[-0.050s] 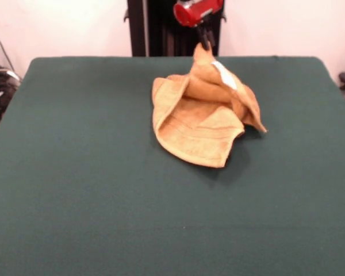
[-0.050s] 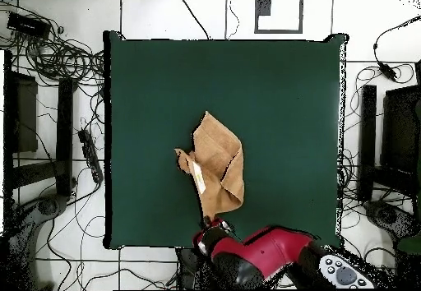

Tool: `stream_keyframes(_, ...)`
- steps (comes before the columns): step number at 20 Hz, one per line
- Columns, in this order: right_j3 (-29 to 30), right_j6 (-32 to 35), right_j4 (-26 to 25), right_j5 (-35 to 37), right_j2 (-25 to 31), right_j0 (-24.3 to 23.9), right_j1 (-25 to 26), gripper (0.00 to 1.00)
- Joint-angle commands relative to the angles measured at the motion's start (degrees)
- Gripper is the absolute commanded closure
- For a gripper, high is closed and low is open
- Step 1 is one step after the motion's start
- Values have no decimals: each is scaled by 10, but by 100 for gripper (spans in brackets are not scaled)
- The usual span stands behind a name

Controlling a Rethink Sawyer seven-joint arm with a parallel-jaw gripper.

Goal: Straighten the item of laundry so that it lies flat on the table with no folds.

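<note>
Pinching towel (image 1: 202, 115) peak, tool (image 1: 206, 41) closed; long axis toward table's (image 1: 75, 172) far edge.

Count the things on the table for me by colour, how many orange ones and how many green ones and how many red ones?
Orange: 1, the towel
Green: 1, the table cloth itself
Red: 1, the robot arm, whose gripper pinches the towel's top
Total: 3
</note>
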Motion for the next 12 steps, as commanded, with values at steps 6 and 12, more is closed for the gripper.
stream_keyframes(6,50,-6,-77,55,15,-2,1,100)
stream_keyframes(12,67,-18,-103,71,21,-29,-7,100)
